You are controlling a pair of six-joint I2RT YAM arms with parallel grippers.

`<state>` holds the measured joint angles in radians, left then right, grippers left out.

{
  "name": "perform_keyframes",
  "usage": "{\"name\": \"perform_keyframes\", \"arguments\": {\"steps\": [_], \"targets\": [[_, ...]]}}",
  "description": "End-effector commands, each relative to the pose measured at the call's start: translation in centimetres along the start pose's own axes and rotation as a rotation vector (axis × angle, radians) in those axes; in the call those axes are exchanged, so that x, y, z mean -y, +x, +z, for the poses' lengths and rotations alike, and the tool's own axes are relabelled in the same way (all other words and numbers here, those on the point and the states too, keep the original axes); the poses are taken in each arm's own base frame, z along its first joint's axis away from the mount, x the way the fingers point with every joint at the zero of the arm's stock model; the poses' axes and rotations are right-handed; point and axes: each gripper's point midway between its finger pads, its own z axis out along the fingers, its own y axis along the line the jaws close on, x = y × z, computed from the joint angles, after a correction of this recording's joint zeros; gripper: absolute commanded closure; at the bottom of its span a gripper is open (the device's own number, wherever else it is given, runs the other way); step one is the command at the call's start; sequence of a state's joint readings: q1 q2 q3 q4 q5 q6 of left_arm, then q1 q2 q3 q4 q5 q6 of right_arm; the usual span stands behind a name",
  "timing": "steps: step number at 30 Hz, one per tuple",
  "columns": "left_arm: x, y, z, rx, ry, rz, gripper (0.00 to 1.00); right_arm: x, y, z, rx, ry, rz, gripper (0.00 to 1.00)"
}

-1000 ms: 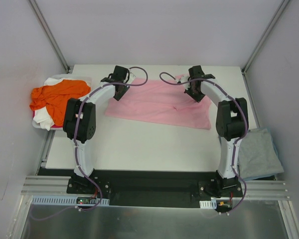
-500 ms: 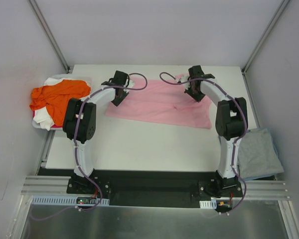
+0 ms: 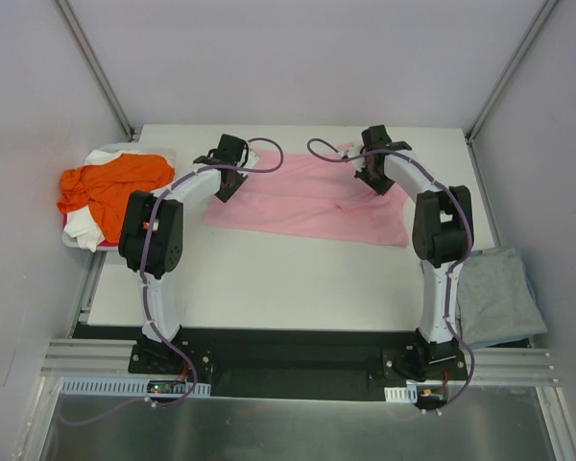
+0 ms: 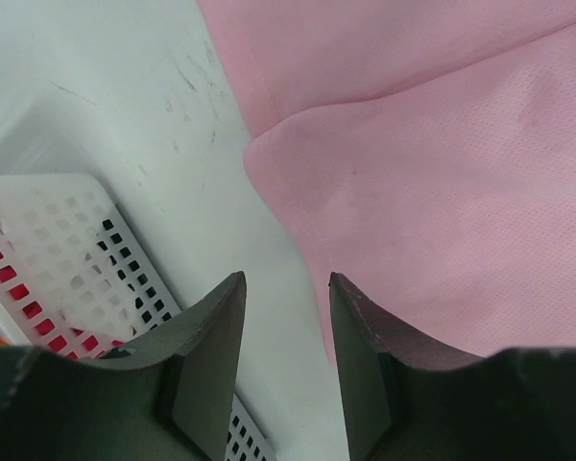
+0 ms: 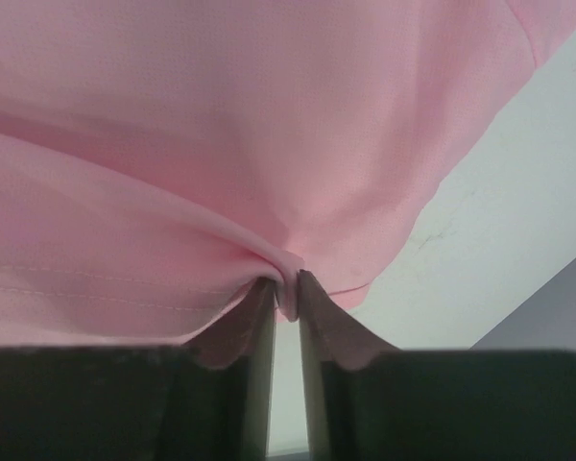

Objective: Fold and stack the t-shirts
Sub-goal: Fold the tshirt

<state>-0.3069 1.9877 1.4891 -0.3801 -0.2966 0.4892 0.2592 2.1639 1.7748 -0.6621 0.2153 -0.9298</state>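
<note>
The light pink t-shirt (image 3: 312, 202) lies spread across the far half of the white table. My left gripper (image 3: 228, 171) is open and empty at the shirt's far left edge, with the edge of the pink t-shirt (image 4: 442, 211) just right of its fingers. My right gripper (image 3: 370, 165) is shut on a pinched fold of the pink t-shirt (image 5: 221, 144) at the far right corner. An orange t-shirt (image 3: 110, 182) lies over a white one (image 3: 84, 229) in a basket at the left. A grey-blue t-shirt (image 3: 497, 298) lies off the table's right edge.
A white perforated basket (image 4: 58, 259) stands at the table's left edge, close to my left gripper. The table (image 3: 269, 279) has grey enclosure walls round it, with metal posts at the back corners.
My left gripper has shifted slightly toward the pink shirt's left edge. The right arm has moved a little, still holding the shirt.
</note>
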Motion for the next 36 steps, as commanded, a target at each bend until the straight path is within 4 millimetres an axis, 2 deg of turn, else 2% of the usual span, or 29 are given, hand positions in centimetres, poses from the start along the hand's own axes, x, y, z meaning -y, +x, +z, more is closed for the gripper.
{"name": "perform_keyframes", "arguments": {"steps": [1, 3, 4, 7, 10, 20, 27, 30, 36], "targets": [[-0.9, -0.7, -2.1, 0.039, -0.022, -0.004, 0.60, 2.1, -1.0, -0.9, 0.022, 0.060, 0.014, 0.73], [-0.9, -0.7, -2.2, 0.039, -0.022, -0.002, 0.60, 2.3, -1.2, -0.9, 0.027, 0.067, 0.017, 0.71], [-0.9, -0.8, -2.3, 0.043, -0.022, -0.005, 0.60, 2.4, -1.2, -1.0, 0.027, 0.071, 0.017, 0.65], [-0.9, -0.9, -2.4, 0.049, -0.019, -0.006, 0.60, 2.8, -1.4, -1.3, 0.038, 0.084, 0.025, 0.60], [-0.9, -0.8, -2.5, 0.050, -0.021, -0.007, 0.60, 2.9, -1.7, -1.7, 0.053, 0.082, 0.038, 0.58], [-0.5, -0.8, -3.2, 0.063, -0.013, -0.010, 0.60, -1.7, -1.3, -4.2, 0.085, -0.010, 0.035, 0.58], [-0.1, -0.6, -3.6, 0.068, -0.001, -0.022, 0.60, -4.3, -3.7, -6.4, 0.123, 0.001, -0.041, 0.60], [-0.1, -0.6, -3.6, 0.066, -0.006, -0.018, 0.60, -5.0, -4.7, -6.5, 0.122, 0.009, -0.070, 0.61], [-1.0, -0.1, -3.0, 0.052, -0.024, -0.019, 0.60, -7.0, -4.7, -5.5, 0.095, -0.029, -0.101, 0.63]]}}
